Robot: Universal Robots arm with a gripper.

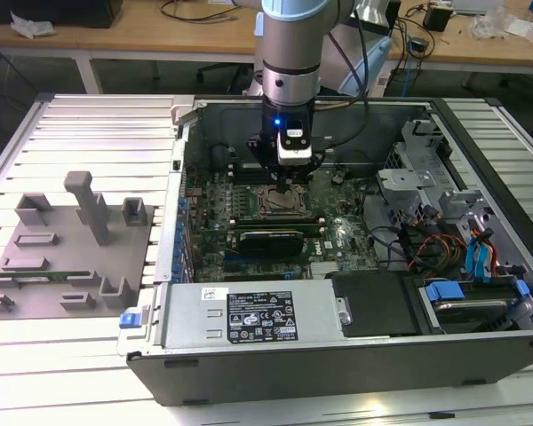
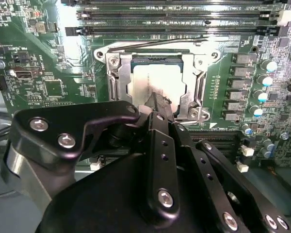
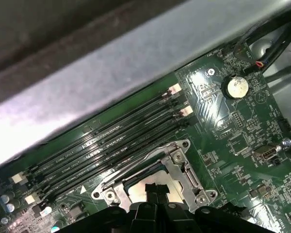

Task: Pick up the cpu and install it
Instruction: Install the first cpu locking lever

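The cpu (image 2: pixel 150 80), a pale silver square, lies flat inside the metal-framed socket (image 2: pixel 114 77) on the green motherboard. Its pale top also peeks out beside my fingertips in the first wrist view (image 3: pixel 136 190). My gripper (image 2: pixel 157 99) hangs straight down over the socket (image 1: pixel 280 202) in the open computer case, its two black fingers drawn together with the tips at the cpu's top near one edge. Whether the tips touch the chip I cannot tell. The socket's load frame (image 3: pixel 184 170) lies flat around the chip.
A grey tray (image 1: pixel 71 248) with upright holders sits at the exterior view's left, outside the case. Memory slots (image 2: pixel 174 19) run beside the socket. A coin battery (image 3: pixel 237 86), the power supply (image 1: pixel 258 315) and drive cages with cables (image 1: pixel 444 222) crowd the case.
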